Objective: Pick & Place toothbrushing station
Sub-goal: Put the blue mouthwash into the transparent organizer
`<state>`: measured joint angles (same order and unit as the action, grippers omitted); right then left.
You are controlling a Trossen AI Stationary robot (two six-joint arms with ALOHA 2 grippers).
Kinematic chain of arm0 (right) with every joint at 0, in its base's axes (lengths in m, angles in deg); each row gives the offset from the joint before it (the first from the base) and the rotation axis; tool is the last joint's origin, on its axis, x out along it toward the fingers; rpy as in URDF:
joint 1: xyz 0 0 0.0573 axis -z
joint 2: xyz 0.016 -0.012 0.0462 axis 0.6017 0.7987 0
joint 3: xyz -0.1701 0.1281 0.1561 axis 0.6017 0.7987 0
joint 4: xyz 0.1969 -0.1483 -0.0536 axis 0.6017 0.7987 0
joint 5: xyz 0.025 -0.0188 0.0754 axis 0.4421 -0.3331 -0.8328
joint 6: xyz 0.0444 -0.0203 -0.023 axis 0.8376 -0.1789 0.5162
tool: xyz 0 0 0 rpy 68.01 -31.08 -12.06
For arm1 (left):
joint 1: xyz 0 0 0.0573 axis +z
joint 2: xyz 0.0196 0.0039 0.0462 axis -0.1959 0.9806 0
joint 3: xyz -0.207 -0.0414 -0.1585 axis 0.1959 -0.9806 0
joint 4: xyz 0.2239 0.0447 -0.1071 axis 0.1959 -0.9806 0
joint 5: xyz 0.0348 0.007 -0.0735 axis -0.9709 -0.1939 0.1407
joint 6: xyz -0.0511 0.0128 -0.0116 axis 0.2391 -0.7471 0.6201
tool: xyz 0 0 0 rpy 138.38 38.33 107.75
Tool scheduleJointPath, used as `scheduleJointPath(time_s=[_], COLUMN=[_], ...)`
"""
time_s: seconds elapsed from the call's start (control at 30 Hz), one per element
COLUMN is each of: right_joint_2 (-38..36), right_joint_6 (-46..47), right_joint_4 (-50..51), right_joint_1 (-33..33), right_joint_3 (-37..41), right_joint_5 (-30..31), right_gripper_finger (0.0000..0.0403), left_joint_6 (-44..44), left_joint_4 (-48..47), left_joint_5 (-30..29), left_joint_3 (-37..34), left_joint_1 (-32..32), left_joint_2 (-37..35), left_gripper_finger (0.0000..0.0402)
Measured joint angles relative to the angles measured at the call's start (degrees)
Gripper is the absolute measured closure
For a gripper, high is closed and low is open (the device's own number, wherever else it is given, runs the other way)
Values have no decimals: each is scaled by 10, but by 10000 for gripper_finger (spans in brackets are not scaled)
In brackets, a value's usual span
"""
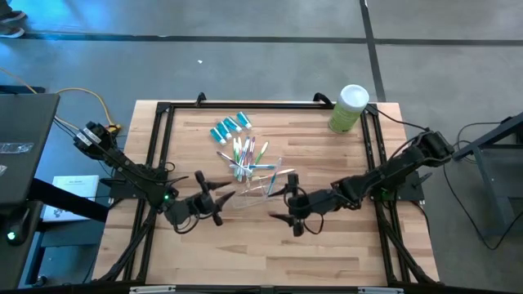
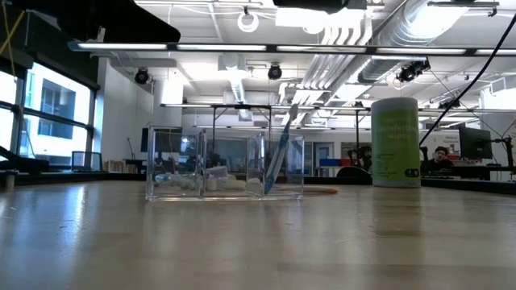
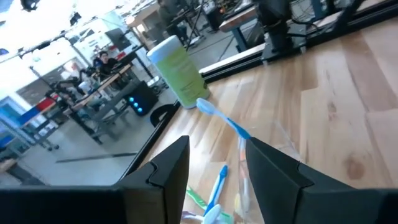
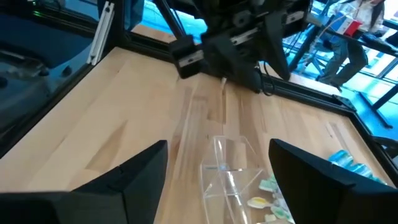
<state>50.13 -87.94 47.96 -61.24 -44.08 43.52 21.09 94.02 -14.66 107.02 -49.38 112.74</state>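
Observation:
A clear plastic cup (image 1: 261, 181) stands on the table's middle, with a blue toothbrush (image 2: 278, 157) leaning upright inside it. Several multicoloured toothbrushes (image 1: 248, 153) lie just beyond it, and teal-and-white toothpaste tubes (image 1: 230, 128) lie farther back. My left gripper (image 1: 225, 197) hangs open to the left of the cup, pointing level at it; its wrist view shows the blue toothbrush (image 3: 222, 118) beyond the gap between the fingers. My right gripper (image 1: 279, 200) hangs open on the cup's right near side, with the cup (image 4: 227, 168) ahead of its spread fingers.
A light-green canister with a white lid (image 1: 350, 108) stands at the table's far right corner. A black frame (image 1: 163, 122) runs around the tabletop. Bare wood (image 1: 261, 253) lies between the grippers and the near edge.

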Motion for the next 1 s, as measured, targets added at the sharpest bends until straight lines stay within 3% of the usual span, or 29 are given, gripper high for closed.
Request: scheduleJointPath(time_s=[0.1, 0.2, 0.3, 0.4, 0.6, 0.83, 1.0], right_joint_2=[0, 0, 0, 0, 0, 0, 0], right_joint_6=[0, -6, -29, -43, -41, -41, -43], right_joint_4=[1, 9, 16, 21, 52, 93, 94], right_joint_1=[0, 0, -5, -15, -36, -73, -94], right_joint_3=[0, 0, 0, 0, 0, 0, 0], right_joint_5=[0, 0, 1, 19, 129, 238, 298], right_gripper_finger=[131, 131, 130, 130, 130, 130, 130], left_joint_6=[0, 69, 133, 76, -20, 9, 32], left_joint_4=[0, -1, -5, -25, -11, -75, -204], left_joint_5=[10, -1, -81, -126, -26, 27, 187], left_joint_3=[0, 0, 0, 0, 0, 0, 0], left_joint_1=[0, 1, 9, 9, 13, 15, 55], left_joint_2=[0, 0, 0, 0, -34, -155, -261], left_gripper_finger=[228, 191, 159, 148, 146, 146, 146])
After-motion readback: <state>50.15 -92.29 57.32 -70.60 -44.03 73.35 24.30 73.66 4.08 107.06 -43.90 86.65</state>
